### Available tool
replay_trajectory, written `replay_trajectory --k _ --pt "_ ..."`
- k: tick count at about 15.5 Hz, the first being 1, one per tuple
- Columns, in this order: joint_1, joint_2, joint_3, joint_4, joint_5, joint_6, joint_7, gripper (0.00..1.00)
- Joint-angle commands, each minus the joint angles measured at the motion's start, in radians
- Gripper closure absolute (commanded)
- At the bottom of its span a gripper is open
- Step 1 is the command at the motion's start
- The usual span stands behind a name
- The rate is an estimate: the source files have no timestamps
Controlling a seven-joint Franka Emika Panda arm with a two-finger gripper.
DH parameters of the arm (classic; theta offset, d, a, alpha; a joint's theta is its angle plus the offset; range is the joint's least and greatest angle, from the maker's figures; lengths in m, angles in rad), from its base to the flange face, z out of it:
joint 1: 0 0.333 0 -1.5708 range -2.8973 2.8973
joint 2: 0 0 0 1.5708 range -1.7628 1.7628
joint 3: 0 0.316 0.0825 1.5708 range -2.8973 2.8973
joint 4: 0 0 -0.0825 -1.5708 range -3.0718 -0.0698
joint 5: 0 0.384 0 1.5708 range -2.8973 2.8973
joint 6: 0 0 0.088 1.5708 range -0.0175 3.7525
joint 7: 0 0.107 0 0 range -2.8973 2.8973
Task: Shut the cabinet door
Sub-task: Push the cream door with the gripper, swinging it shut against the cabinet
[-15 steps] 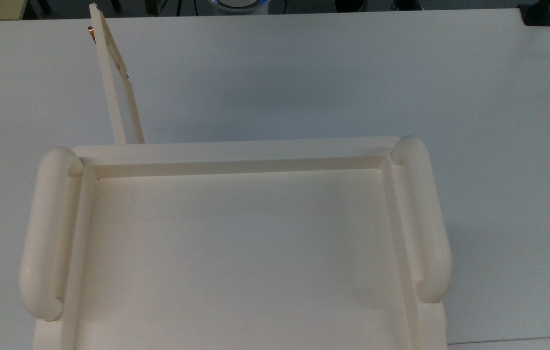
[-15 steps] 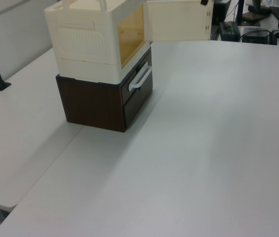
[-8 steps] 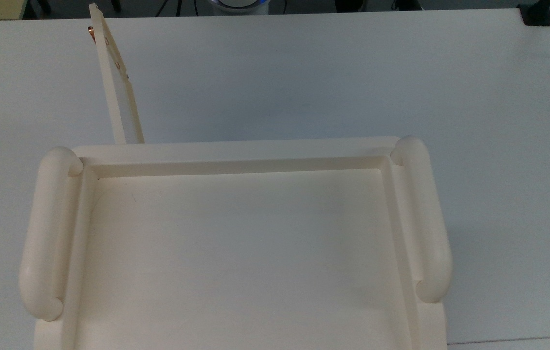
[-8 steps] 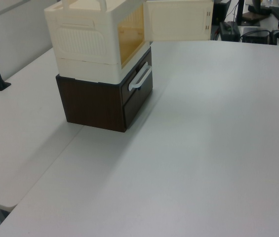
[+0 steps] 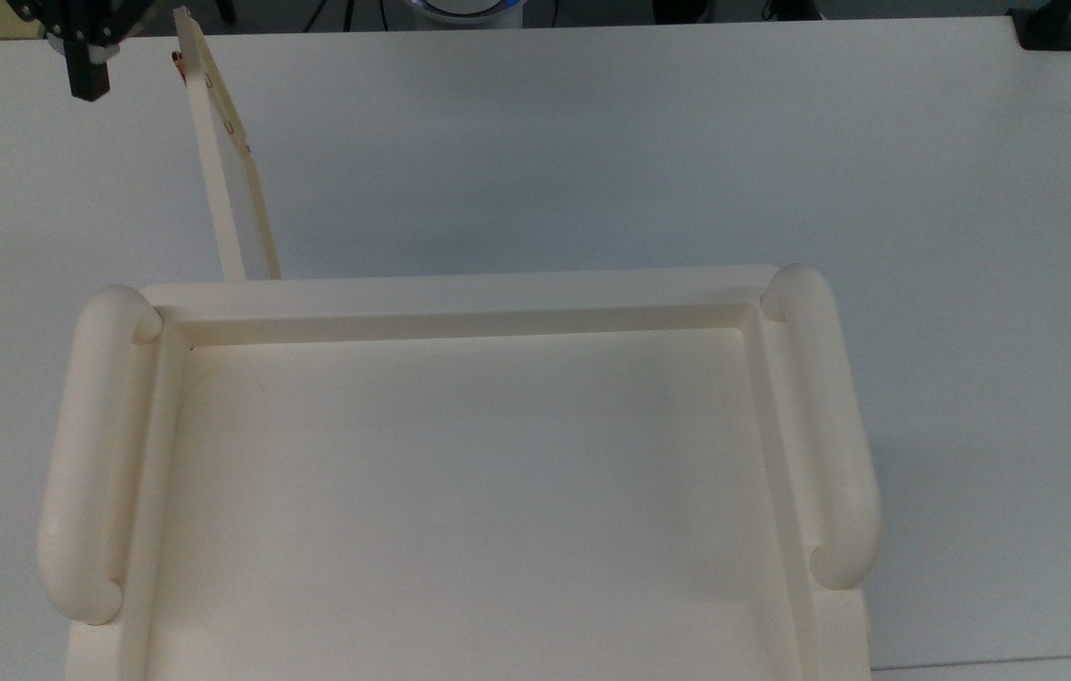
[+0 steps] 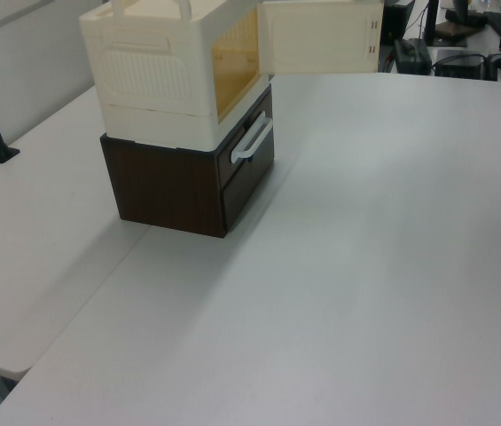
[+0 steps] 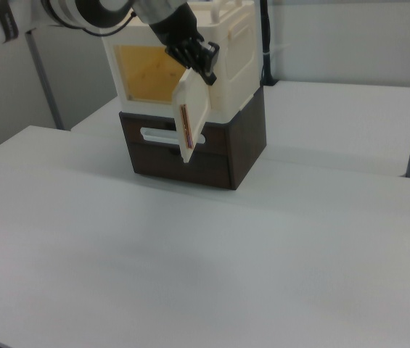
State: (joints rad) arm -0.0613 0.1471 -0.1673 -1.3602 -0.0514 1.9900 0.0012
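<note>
Cream-white cabinet door (image 5: 225, 161) stands open, swung out from the cabinet (image 5: 460, 293) front at approx 11 o'clock in the top view, w/ its copper-coloured handle (image 5: 178, 62) at the far end. Black gripper (image 5: 89, 80) hangs at approx 9 o'clock of that handle, near it, not touching; fingers are together. In the right view the gripper (image 7: 208, 69) sits at 12 o'clock of the door (image 7: 190, 116). The cabinet rests on a dark brown drawer unit (image 6: 188, 182) on the white table (image 6: 365, 266).
</note>
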Motion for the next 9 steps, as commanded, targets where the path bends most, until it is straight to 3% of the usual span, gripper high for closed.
replay_trajectory --k 1,3,5,8,9 --pt "0.027 -0.015 0.011 -0.049 0.062 0.023 -0.021 1.0" --pt "0.057 -0.014 0.011 -0.049 0.113 0.023 -0.018 1.0" --pt "0.102 -0.012 0.012 -0.049 0.119 0.023 -0.003 1.0" --pt "0.165 0.032 0.011 -0.04 0.14 0.039 0.129 1.0" --pt "0.19 0.048 0.011 -0.039 0.143 0.111 0.17 1.0"
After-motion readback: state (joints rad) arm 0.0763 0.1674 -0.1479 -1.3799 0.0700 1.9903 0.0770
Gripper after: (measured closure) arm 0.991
